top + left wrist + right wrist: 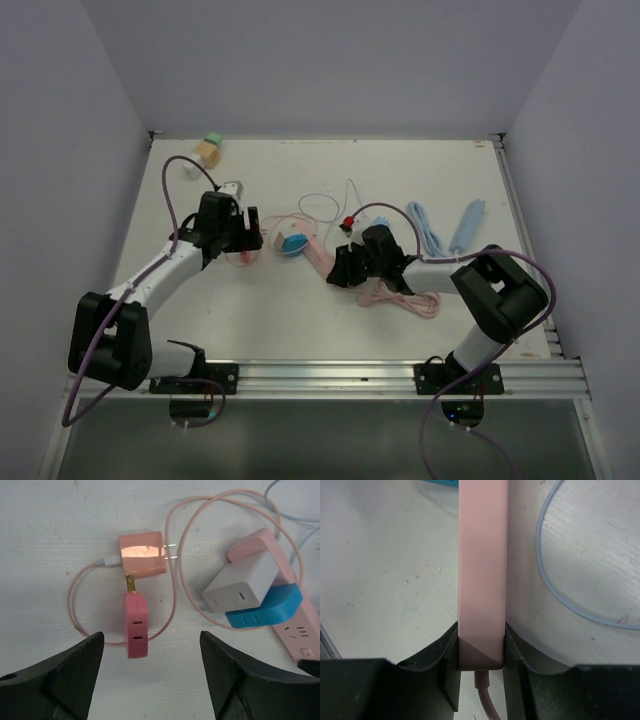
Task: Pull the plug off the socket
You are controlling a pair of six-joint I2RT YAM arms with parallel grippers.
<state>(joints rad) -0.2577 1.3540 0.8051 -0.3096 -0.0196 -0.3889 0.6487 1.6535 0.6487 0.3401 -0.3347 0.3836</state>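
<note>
A red plug [136,625] with a brass prong lies loose on the table, apart from the pink socket strip [295,625]. My left gripper [151,635] hovers open just above it, and neither finger touches it. A pink charger block [142,554] with bare prongs lies beside the red plug, its thin pink cable looping around. A white charger [240,587] and a blue plug [265,607] sit in the strip. My right gripper [481,627] is shut on the cord end of the socket strip [482,570]. From above, the left gripper [245,235] is left of the strip [320,258] and the right gripper [345,270] is at its near end.
A green and orange block [209,148] sits at the far left corner. A light blue cable and a light blue power bar lie at the right and a thin white cable [320,208] loops behind the strip. The strip's pink cord [400,298] is bunched under my right arm. A metal rail [520,240] edges the table's right side.
</note>
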